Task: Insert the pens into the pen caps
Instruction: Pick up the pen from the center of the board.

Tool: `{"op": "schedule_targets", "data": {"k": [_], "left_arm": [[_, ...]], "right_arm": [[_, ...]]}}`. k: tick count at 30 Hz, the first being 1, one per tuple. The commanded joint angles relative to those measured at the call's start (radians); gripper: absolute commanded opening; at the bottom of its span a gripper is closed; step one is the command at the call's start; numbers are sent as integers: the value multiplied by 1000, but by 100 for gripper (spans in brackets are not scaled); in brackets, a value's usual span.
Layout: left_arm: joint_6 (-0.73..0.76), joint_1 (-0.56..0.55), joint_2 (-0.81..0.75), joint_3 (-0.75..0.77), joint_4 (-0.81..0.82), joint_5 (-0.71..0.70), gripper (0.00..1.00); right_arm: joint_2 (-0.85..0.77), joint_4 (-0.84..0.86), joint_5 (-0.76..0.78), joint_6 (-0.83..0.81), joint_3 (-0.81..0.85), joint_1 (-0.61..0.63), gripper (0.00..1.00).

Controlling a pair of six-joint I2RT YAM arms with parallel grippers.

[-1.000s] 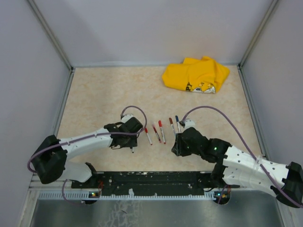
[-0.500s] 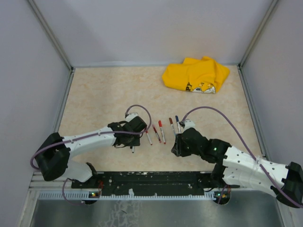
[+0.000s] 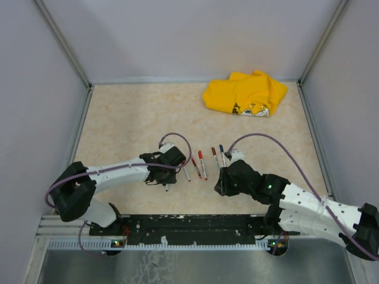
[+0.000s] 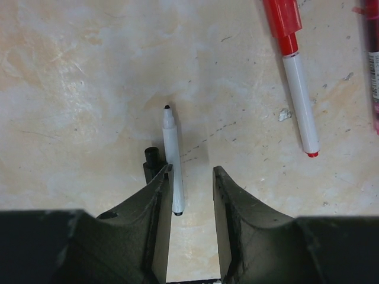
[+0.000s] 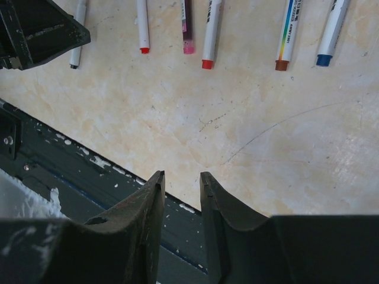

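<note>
The left claw (image 4: pixel 192 171) is open. An uncapped white pen (image 4: pixel 172 160) lies between its fingers, close against one of them, with a black cap (image 4: pixel 151 158) just outside it. The right claw (image 5: pixel 181 177) is open and empty, with other pens (image 5: pixel 209 29) farther ahead.

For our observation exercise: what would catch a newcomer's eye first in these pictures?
The crumpled yellow cloth at the far right of the table stands out most. In the near middle lies a row of pens. The left gripper hovers open over an uncapped white pen, a black cap beside it.
</note>
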Motion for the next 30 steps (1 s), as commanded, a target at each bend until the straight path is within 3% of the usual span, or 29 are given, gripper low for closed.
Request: {"op": "schedule_targets", "data": {"k": [1,11,21,30], "left_arm": [[9,-4,25,-17,21,15,38],[17,-4,40,-18,27,23,35],[59,-6,33,-8,38,61,18],[125,-8,-218,-58,267,250,15]], "right_arm": [[4,27,-4,9,10,3,31],[7,27,-3,10,8,3,31],[0,23,0,12,9,4,31],[-112,173,19,39,-36,3,33]]}}
